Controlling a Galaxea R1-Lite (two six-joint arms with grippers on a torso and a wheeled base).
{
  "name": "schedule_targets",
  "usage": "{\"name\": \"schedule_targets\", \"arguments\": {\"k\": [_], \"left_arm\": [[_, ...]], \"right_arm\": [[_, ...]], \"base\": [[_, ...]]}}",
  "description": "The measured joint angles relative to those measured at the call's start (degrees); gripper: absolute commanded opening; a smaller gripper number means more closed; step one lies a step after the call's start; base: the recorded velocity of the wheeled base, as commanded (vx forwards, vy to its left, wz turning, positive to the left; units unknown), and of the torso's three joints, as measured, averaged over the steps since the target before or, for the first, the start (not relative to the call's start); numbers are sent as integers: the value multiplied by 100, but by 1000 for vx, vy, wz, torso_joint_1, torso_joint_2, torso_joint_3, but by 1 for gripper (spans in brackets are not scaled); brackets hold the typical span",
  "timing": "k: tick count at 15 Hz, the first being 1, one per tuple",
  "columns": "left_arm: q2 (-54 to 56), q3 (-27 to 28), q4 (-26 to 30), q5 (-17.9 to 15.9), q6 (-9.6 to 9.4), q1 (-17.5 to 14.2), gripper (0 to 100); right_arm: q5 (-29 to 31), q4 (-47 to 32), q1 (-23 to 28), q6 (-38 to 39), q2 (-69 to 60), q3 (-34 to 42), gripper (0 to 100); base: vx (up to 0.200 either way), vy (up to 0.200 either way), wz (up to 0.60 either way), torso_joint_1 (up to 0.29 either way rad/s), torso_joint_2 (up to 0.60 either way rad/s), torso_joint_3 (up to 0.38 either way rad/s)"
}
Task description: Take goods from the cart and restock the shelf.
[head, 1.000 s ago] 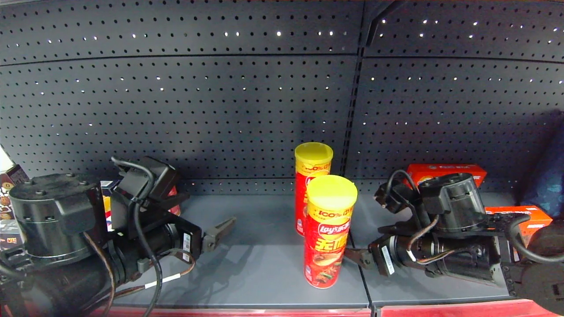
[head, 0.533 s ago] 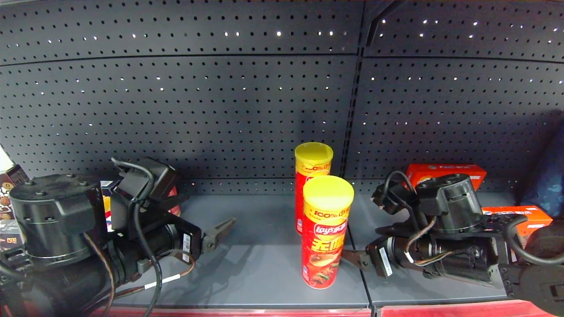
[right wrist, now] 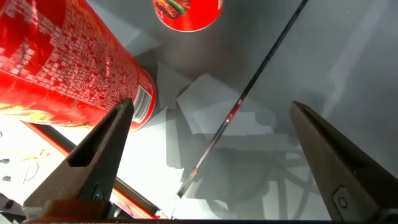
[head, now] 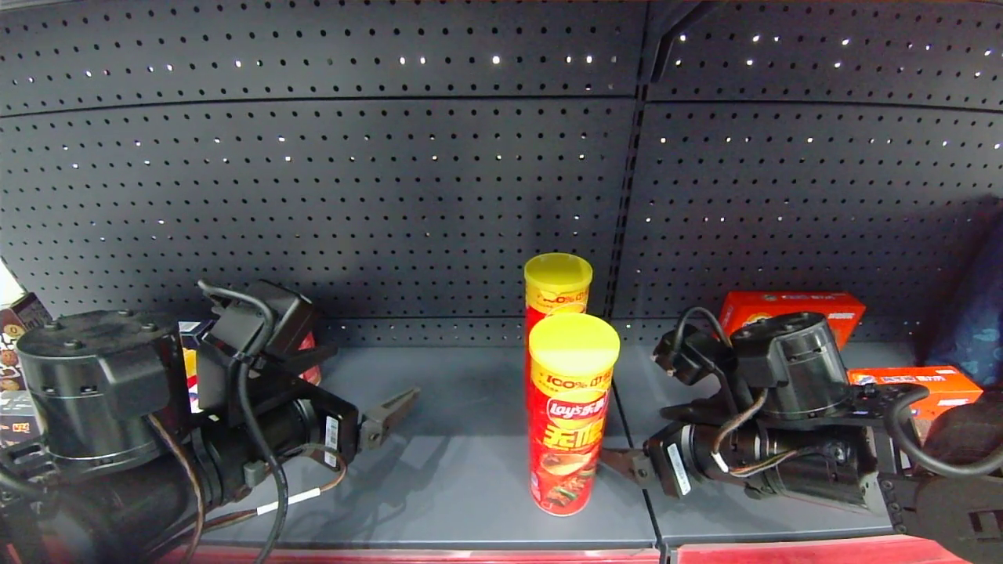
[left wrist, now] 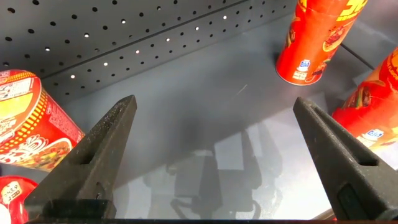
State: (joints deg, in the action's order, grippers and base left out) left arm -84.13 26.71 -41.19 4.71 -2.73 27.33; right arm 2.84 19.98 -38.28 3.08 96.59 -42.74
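Two red chip cans with yellow lids stand on the grey shelf [head: 462, 478]. The back can [head: 557, 291] is near the pegboard, and the front can [head: 571, 415] stands upright just in front of it. My right gripper [head: 620, 462] is low on the shelf at the front can's right side, open, with one finger [right wrist: 99, 155] right beside the can's base [right wrist: 68, 74]. The back can [right wrist: 186, 12] lies beyond it. My left gripper [head: 390, 415] hovers open over bare shelf left of the cans, with nothing between its fingers [left wrist: 93, 162]. Both the back can [left wrist: 314, 40] and the front can [left wrist: 373, 93] lie ahead of it.
Two orange boxes [head: 791, 305] [head: 917, 388] sit on the shelf behind my right arm. Cup noodles [left wrist: 31, 118] stand by the pegboard near my left gripper. A blue bag [head: 979, 313] is at the far right. The shelf's red front edge [head: 439, 556] runs below.
My right gripper has slid left along the shelf, and the front can has shifted left with it, staying upright. The left arm has not moved.
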Motion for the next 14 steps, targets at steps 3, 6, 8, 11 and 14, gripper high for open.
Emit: {"name": "schedule_targets", "arguments": {"k": [3, 6, 8, 11, 14], "left_arm": [[0, -33, -2, 2, 0, 0, 100], [0, -89, -7, -2, -6, 0, 100], [0, -98, -9, -4, -16, 0, 100], [0, -78, -18, -6, -24, 0, 100], [15, -83, -11, -2, -13, 0, 100]], "right_arm": [[-5, 11, -26, 0, 52, -26, 100], [6, 13, -28, 6, 63, -4, 100], [17, 13, 0, 17, 18, 52, 100], [-50, 5, 201, 6, -251, 265, 100], [-99, 29, 374, 6, -496, 377, 100]], "base": [[0, 0, 0, 0, 0, 0], [0, 0, 0, 0, 0, 0], [0, 0, 0, 0, 0, 0], [0, 0, 0, 0, 0, 0], [0, 0, 0, 0, 0, 0]]}}
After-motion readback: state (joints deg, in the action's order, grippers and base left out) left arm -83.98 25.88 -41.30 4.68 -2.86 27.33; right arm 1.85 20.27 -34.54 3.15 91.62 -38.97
